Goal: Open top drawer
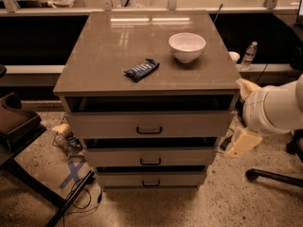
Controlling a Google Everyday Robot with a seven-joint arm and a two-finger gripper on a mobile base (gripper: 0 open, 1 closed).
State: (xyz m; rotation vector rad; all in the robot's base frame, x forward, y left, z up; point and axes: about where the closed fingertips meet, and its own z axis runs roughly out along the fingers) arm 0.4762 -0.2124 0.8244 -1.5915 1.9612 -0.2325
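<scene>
Top drawer [149,125] (contents hidden in shadow); tool [243,143] right of cabinet [109,56].

The wide, pale grey-beige top drawer [109,125], with a dark loop handle [149,130] at centre, sits level under a dark gap, the gripper [242,144] low beside its right end.
</scene>
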